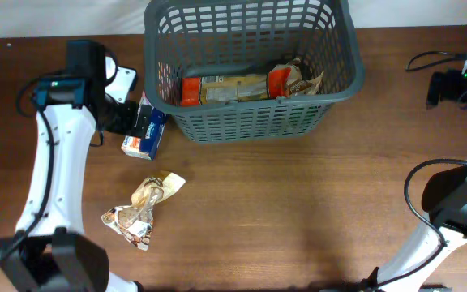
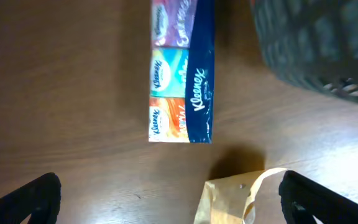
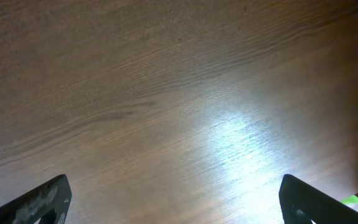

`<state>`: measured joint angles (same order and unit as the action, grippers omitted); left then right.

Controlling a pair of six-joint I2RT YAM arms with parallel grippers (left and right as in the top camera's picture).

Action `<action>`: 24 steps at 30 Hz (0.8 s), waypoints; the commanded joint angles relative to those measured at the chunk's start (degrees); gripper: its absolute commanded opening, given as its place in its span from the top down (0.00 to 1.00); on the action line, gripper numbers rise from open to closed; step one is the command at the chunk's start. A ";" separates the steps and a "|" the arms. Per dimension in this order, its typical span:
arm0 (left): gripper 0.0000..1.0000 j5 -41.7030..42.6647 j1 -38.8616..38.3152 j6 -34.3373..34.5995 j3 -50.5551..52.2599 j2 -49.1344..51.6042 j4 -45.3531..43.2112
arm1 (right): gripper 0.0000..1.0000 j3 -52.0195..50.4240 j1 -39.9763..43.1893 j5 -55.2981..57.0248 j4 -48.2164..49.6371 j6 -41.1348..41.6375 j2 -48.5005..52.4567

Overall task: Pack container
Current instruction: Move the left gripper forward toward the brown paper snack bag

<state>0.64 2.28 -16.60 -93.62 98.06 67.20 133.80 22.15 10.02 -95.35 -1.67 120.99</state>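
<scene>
Hovering spread wide and empty, the left tool (image 2: 166, 202) sits above the tissue pack (image 2: 182, 81), which lies on the desk (image 1: 298, 211) just beside the near-left corner of the basket (image 1: 250, 122) at the far edge. The right tool (image 3: 173, 199) is also released. Closing squarely across the pack's narrow width seems best, though its thickness is hard to judge.

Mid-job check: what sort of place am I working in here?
Probably a robot test bench staged for packing, not a shop: a brown wooden tabletop, a dark grey lattice-sided plastic basket, and a blue Kleenex tissue multipack lying loose beside it.
</scene>
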 commanded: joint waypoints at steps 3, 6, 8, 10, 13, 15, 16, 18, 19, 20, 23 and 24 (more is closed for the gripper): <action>0.01 0.79 0.59 -3.89 0.74 2.86 3.30 | 0.01 -0.26 0.04 0.74 0.20 0.50 -0.35; 0.01 0.85 1.66 -5.31 0.81 3.65 5.33 | 0.01 -0.26 0.04 0.74 0.20 0.50 -0.35; 0.01 0.85 2.51 -6.88 0.81 4.09 6.75 | 0.01 -0.26 0.04 0.74 0.20 0.50 -0.35; 0.00 0.83 3.67 -7.52 0.81 4.59 8.11 | 0.01 -0.26 0.04 0.74 0.20 0.50 -0.35; 0.00 2.75 5.60 -7.04 0.81 5.09 9.92 | 0.01 -0.26 0.04 0.74 0.20 0.50 -0.35; 0.00 5.77 6.64 -6.84 0.92 5.14 11.80 | 0.01 -0.24 0.04 0.74 0.20 0.50 -0.35; 0.00 7.54 7.06 -6.54 0.96 5.14 12.63 | 0.01 -0.26 0.04 0.74 0.20 0.50 -0.35; 0.00 10.08 7.65 -5.42 0.96 5.14 14.69 | 0.01 -0.24 0.04 0.74 0.20 0.50 -0.35; 0.00 10.80 7.65 -4.94 1.09 5.14 15.65 | 0.01 -0.26 0.04 0.74 0.20 0.50 -0.35; 0.01 11.17 7.63 -4.42 1.36 5.11 16.35 | 0.01 -0.26 0.04 0.74 0.20 0.50 -0.35; 0.01 11.47 7.56 -3.06 2.80 5.11 17.49 | 0.01 -0.26 0.04 0.74 0.20 0.50 -0.35; 0.01 11.56 7.56 -2.16 3.87 5.09 17.38 | 0.01 -0.26 0.04 0.74 0.20 0.50 -0.35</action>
<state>9.08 9.78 -21.08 -92.05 102.67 84.38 133.80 22.15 10.02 -95.33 -1.69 120.99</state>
